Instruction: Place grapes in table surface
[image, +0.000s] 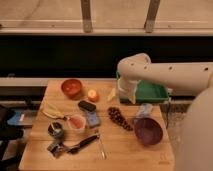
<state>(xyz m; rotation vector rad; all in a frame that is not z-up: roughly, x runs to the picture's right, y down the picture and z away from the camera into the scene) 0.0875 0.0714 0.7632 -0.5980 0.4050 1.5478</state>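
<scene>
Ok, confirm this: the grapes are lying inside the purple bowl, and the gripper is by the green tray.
Wrong on one point. The camera view shows the grapes on the table surface, beside the purple bowl, not inside it. The gripper is by the green tray.

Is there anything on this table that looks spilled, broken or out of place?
Nothing stands out. The grapes lie as one bunch on the table surface, beside the purple bowl; no berries are scattered. The gripper hangs at the left end of the green tray, behind the grapes.
</scene>
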